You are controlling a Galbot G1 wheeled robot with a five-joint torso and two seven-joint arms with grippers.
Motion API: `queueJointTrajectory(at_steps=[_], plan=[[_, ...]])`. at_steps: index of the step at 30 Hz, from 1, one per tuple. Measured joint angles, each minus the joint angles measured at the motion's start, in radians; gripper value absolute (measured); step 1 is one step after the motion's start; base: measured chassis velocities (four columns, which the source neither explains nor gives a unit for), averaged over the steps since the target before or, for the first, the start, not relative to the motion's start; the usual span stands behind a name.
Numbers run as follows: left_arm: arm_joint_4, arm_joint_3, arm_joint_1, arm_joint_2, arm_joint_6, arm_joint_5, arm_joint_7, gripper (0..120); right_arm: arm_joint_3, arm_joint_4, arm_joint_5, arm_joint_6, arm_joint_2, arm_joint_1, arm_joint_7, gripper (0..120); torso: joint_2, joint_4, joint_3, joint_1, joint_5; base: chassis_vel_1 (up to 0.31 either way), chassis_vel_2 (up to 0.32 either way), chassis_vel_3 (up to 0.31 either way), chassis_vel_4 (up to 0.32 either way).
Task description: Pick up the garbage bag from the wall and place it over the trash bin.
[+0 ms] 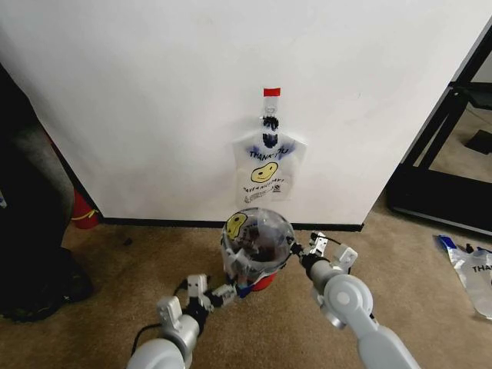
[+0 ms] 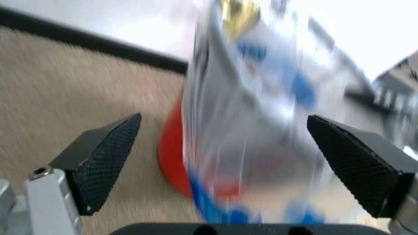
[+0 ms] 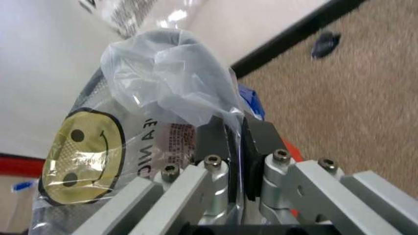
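your garbage bag [image 1: 257, 237] sits draped over the trash bin [image 1: 264, 281] below the wall. your right gripper [image 3: 235, 142] pinches its film, seen close in the right wrist view. your left gripper [image 2: 228, 161] stands wide beside the bin in the left wrist view.

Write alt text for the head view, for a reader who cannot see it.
A garbage bag with a yellow smiley face is draped over the small trash bin on beige carpet, the left tool and right tool at either side of it. Behind, another bag like it hangs on the white wall under red tape.
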Motion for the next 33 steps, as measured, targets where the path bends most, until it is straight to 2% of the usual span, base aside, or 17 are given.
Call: queueJointTrajectory(at_steps=[16, 21, 24, 29, 30, 33], plan=[[-0.03, -0.009, -0.049, -0.002, -0.006, 0.002, -0.021, 100, -0.034, -0.11, -0.094, 0.006, 0.072, -0.022, -0.064, 1, 0.0, -0.0001, 0.0, 0.0, -0.0004, 0.0, 0.0, 0.0, 0.0], [-0.037, -0.011, -0.05, 0.001, -0.004, 0.002, -0.022, 100, -0.035, -0.106, -0.095, 0.003, 0.067, -0.024, -0.069, 1, 0.0, 0.0, 0.0, 0.0, -0.0003, 0.0, 0.0, 0.0, 0.0], [-0.038, -0.01, -0.049, -0.002, -0.003, 0.002, -0.023, 100, -0.034, -0.088, -0.088, -0.002, 0.051, -0.036, -0.071, 12, 0.0, 0.0001, 0.0, 0.0, 0.0, 0.0, 0.0, 0.0, 0.0], [-0.038, -0.006, -0.05, -0.004, 0.0, 0.002, -0.025, 100, -0.029, -0.05, -0.078, -0.002, 0.036, -0.048, -0.07, 24, 0.0, 0.0001, 0.0, 0.0, 0.0, 0.0, 0.0, 0.0, 0.0], [-0.038, -0.005, -0.052, -0.005, 0.002, 0.002, -0.026, 100, -0.027, -0.03, -0.073, -0.003, 0.029, -0.054, -0.07, 32, 0.0, 0.0001, 0.0, 0.0, 0.0002, 0.0, 0.0, 0.0, 0.0], [-0.042, -0.003, -0.053, -0.006, 0.007, 0.003, -0.027, 100, -0.022, 0.002, -0.068, -0.003, 0.019, -0.062, -0.069, 45, 0.0, 0.0001, 0.0, 0.0, 0.0002, 0.0, 0.0, 0.0, 0.0]])
